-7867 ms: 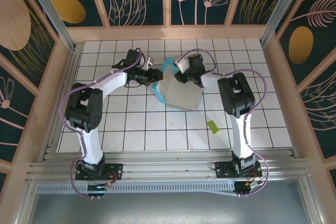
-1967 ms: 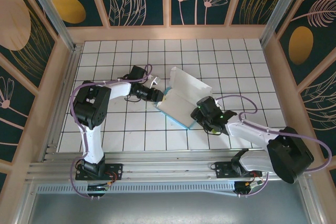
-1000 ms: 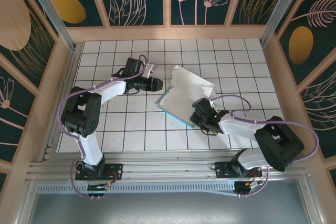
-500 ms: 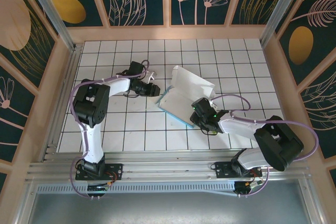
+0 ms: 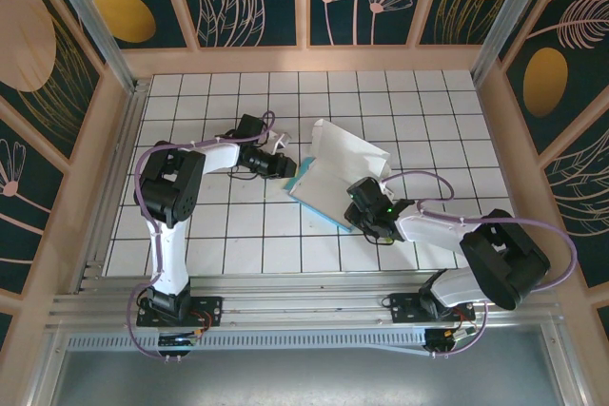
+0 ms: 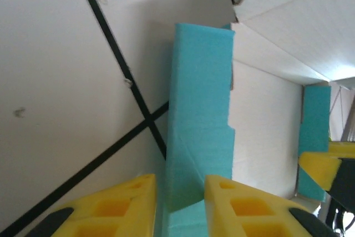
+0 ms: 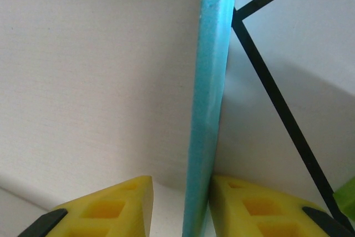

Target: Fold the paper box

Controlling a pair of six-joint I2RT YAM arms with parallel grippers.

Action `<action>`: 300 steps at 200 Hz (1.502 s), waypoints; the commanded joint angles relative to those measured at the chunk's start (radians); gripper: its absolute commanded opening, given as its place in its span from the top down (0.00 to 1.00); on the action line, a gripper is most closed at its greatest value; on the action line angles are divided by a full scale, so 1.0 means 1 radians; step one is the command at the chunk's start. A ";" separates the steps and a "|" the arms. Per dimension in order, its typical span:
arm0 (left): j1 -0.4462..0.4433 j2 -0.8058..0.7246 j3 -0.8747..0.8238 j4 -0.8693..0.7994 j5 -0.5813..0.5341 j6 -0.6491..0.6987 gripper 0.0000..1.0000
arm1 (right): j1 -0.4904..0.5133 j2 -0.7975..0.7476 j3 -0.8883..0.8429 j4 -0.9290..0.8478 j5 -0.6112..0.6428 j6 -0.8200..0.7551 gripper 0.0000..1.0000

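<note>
**Inspector:** Count of items, please.

**Recorder:** One paper box [image 5: 341,157] at the centre of the top view, on the tiled table [image 5: 205,235]. Its white face is up, one large flap is raised toward the upper right, and turquoise shows along its left and lower edges. Two grippers are at it. One lime-green strip [image 7: 346,202] sits in the lower right corner of the right wrist view.

**Inspector:** Left gripper?

**Recorder:** The left gripper [image 5: 289,170] is at the box's left edge. One turquoise flap stands between its two yellow fingers [image 6: 119,206], which are close together. I cannot tell whether they pinch it.

**Inspector:** Right gripper?

**Recorder:** The right gripper [image 5: 355,214] is at the lower edge. Its two fingers [image 7: 260,206] are narrowly apart, on either side of the upright turquoise side wall.
</note>
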 commanded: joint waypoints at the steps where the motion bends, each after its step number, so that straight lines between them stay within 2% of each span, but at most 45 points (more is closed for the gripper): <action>1: -0.006 0.004 -0.017 0.032 0.048 -0.016 0.63 | 0.006 0.044 0.007 0.012 0.020 -0.015 0.65; 12: -0.004 -0.010 -0.013 0.017 -0.003 -0.009 0.59 | 0.005 0.041 0.007 0.007 0.023 -0.015 0.65; 38: 0.010 -0.055 -0.009 -0.009 -0.170 0.001 0.59 | 0.007 0.032 0.005 -0.002 0.032 -0.015 0.65; 58: 0.023 -0.079 -0.021 0.006 -0.230 -0.009 0.58 | 0.007 0.030 0.005 -0.001 0.034 -0.015 0.66; 70: 0.030 -0.078 -0.028 0.023 -0.204 -0.025 0.58 | 0.007 0.034 0.006 0.001 0.031 -0.015 0.65; 108: 0.032 -0.029 -0.042 0.063 -0.011 -0.064 0.61 | 0.009 0.045 0.010 0.004 0.027 -0.019 0.65; 143: 0.031 0.025 -0.041 0.056 0.105 -0.084 0.59 | 0.010 0.049 0.012 0.007 0.025 -0.019 0.65; 182: 0.031 0.050 -0.049 0.046 0.095 -0.093 0.56 | 0.014 0.055 0.019 0.008 0.022 -0.020 0.65; 251: 0.032 0.006 -0.098 0.164 0.235 -0.200 0.59 | 0.015 0.067 0.023 0.010 0.023 -0.020 0.65; 300: 0.032 -0.003 -0.115 0.194 0.246 -0.226 0.61 | 0.020 0.075 0.022 0.011 0.022 -0.015 0.66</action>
